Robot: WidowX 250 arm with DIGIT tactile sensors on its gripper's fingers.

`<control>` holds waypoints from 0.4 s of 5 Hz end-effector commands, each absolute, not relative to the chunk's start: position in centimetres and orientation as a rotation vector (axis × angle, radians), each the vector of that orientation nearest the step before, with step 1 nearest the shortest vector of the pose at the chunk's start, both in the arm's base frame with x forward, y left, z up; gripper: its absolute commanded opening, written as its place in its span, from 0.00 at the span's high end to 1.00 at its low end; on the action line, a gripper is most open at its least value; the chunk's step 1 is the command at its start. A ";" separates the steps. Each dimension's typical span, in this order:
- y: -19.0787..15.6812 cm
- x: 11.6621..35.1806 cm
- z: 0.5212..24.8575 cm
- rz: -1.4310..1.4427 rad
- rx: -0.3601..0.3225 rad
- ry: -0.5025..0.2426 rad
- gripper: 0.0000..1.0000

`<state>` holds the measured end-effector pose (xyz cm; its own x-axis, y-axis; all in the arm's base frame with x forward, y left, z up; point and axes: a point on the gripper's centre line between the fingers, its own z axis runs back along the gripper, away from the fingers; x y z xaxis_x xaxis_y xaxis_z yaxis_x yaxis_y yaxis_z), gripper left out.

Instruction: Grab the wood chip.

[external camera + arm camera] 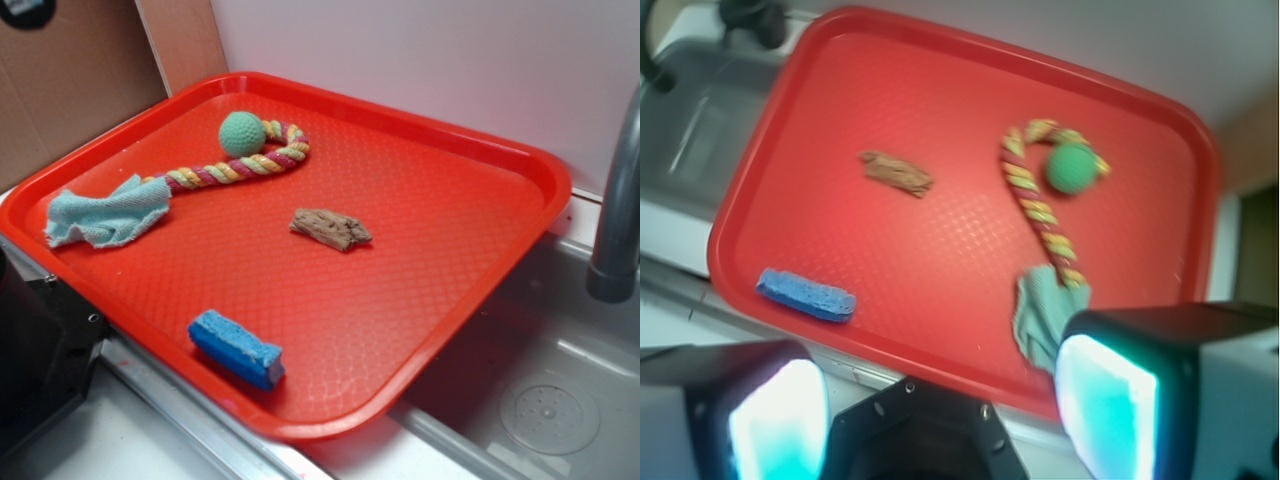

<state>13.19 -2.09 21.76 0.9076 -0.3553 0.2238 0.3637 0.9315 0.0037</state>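
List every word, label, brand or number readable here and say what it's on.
None. No readable text shows on the red tray, wood chip, blue sponge, rope toy, cloth or gripper. The wrist view is blurred.

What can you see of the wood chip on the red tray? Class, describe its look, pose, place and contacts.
The wood chip is a small, flat, brown piece of rough, grainy wood with jagged ends. It lies flat near the middle of the red tray, resting on the tray's textured floor and touching nothing else. The rope toy, the cloth and the blue sponge all lie apart from it. The gripper is well away from it, fingers apart and empty.
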 end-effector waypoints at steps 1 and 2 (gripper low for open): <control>-4.6 17.1 18.7 -0.607 0.031 -0.307 0.00; -5.9 19.2 16.8 -0.757 0.011 -0.332 0.00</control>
<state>18.93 -5.72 16.08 0.6804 -0.6815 0.2693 0.6829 0.7230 0.1045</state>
